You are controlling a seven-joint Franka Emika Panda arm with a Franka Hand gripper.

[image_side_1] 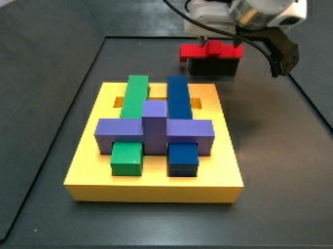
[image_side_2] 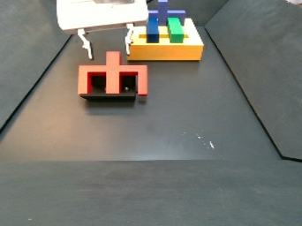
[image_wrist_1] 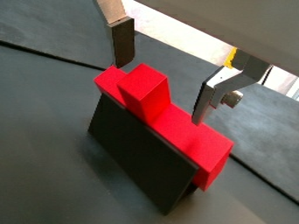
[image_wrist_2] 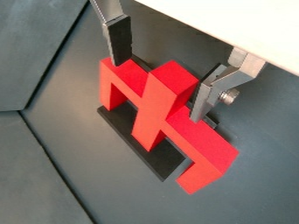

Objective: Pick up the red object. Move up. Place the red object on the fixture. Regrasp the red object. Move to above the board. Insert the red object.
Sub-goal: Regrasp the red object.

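Note:
The red object (image_wrist_1: 163, 118) lies across the top of the black fixture (image_wrist_1: 135, 153), its short stub (image_wrist_2: 163, 83) sticking up at the middle of the long bar. In both wrist views my gripper (image_wrist_1: 163, 90) is open, one finger on each side of the stub and apart from it, holding nothing. In a side view the gripper (image_side_2: 106, 44) hangs over the red object (image_side_2: 112, 78) and fixture (image_side_2: 112, 95). The yellow board (image_side_1: 156, 165) carries green, blue and purple blocks (image_side_1: 154, 122) and lies apart from the fixture (image_side_1: 212, 68).
The dark floor mat has a raised rim (image_side_1: 306, 97) around it. In a side view the board (image_side_2: 165, 51) stands a short way beyond the fixture, near the gripper's white body (image_side_2: 104, 11).

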